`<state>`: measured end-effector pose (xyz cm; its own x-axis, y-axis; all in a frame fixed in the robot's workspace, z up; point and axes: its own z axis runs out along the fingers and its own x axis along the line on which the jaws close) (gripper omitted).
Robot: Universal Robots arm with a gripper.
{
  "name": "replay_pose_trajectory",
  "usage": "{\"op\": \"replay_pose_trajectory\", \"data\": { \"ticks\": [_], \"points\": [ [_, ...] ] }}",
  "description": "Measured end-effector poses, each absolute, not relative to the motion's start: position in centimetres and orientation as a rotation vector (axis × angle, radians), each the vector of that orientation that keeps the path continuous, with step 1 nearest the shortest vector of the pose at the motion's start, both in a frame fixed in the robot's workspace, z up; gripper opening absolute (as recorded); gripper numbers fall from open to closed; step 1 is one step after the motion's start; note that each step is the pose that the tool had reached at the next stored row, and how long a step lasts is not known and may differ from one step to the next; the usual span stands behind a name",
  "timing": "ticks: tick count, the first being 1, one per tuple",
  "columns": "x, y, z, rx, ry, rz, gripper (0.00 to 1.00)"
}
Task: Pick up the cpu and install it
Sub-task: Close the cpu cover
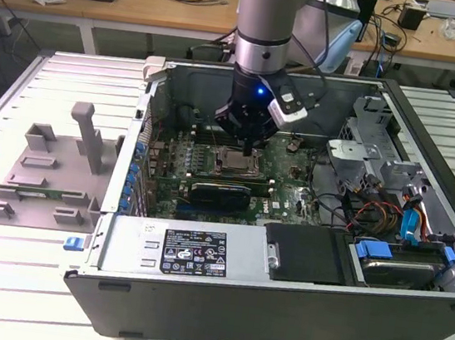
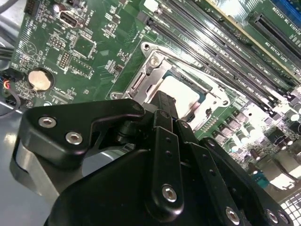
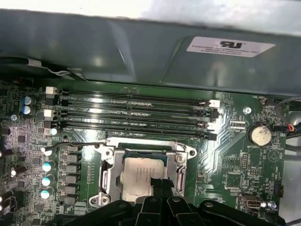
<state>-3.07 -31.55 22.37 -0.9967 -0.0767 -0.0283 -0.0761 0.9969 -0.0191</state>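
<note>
The small, flat, square cpu with a dull silvery metal top (image 3: 138,175), lying in its socket (image 3: 107,175), seems light, stiff and fragile, best held by its edges; the black gripper (image 3: 159,184) over it is pressed together.

cpu (image 3: 137,173) silvery | motherboard (image 3: 226,157) green | pincer (image 3: 158,182) black | fixture tray (image 1: 42,172) grey

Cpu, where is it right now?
In both wrist views the cpu lies in the metal socket frame on the green board, just under the gripper, beside the long memory slots.
</note>
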Motion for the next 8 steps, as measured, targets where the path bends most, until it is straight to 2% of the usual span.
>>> {"op": "replay_pose_trajectory", "data": {
  "ticks": [8],
  "points": [
    [-3.79,-31.57,21.73,-0.063,3.112,-0.029,0.11]
  ]
}}
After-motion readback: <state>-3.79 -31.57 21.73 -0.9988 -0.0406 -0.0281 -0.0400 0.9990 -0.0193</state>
